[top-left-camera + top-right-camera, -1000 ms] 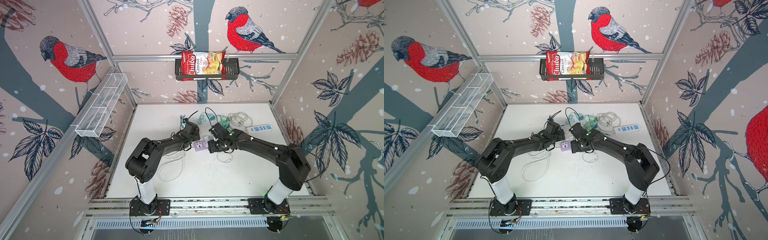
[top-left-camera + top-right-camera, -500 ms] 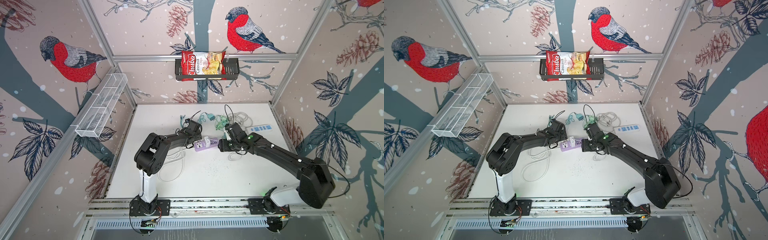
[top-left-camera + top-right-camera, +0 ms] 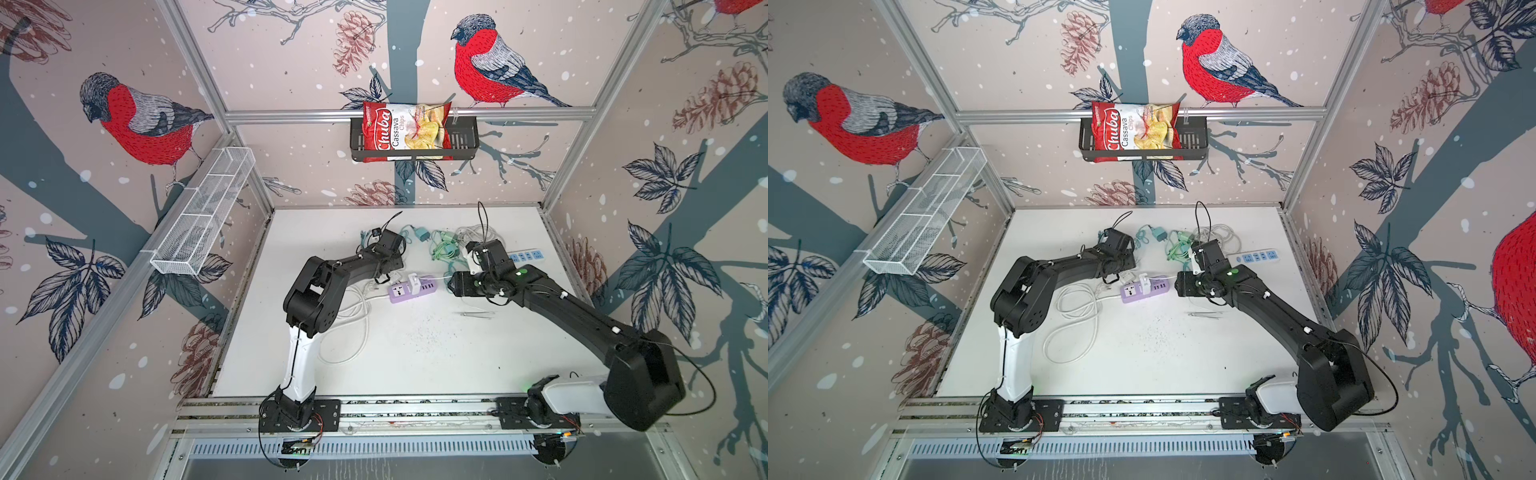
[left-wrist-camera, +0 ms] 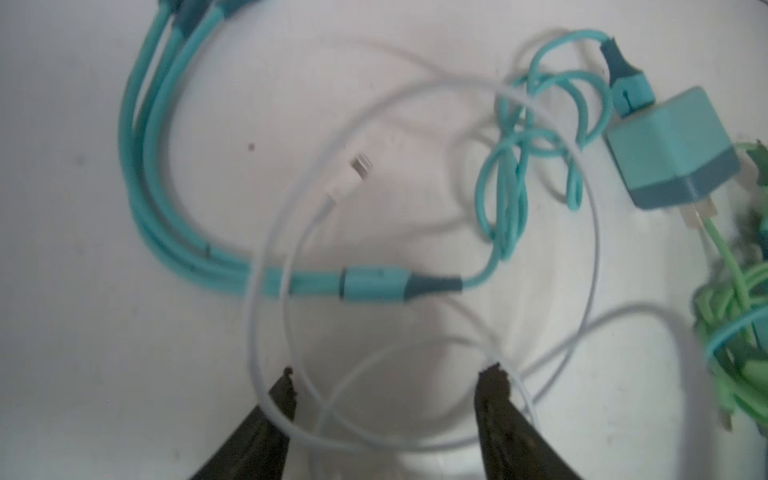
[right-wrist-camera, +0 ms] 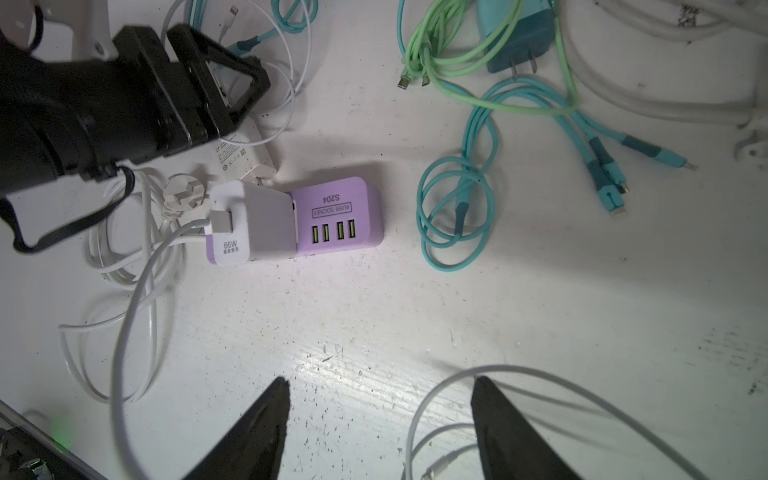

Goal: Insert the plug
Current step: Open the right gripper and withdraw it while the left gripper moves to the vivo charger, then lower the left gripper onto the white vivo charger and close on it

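The left jaws stand spread and pinch nothing. Just ahead of them a thin white cable (image 4: 343,189) lies in a loose loop on the tabletop (image 4: 83,332), ending in a small bare connector (image 4: 360,165). The loop runs past and between the jaw tips, but through the blur it does not look clamped. Beyond it a teal cable (image 4: 374,285) crosses, and a teal adapter (image 4: 673,149) sits further off to one side.

Between the two arms the purple power strip (image 5: 336,216) lies flat on the tabletop. The white charger (image 5: 257,220) stands in its socket and looks seated, with no gap that I can make out. The strip's long axis runs from one arm toward the other: the charger end is nearer the left jaws, and the row of four USB ports is nearer the right jaws. A second white adapter (image 5: 245,151) lies flat just beside the strip, close under the left arm's wrist.

The right jaws are also spread and empty, hanging over bare tabletop, with a loose white lead (image 5: 519,370) curving by one tip. The strip lies ahead of them and in plain sight, whereas the left jaws face away from it, toward the cables. I judge the right arm better placed if the charger needs pressing home, and the left arm better placed if another plug comes next.
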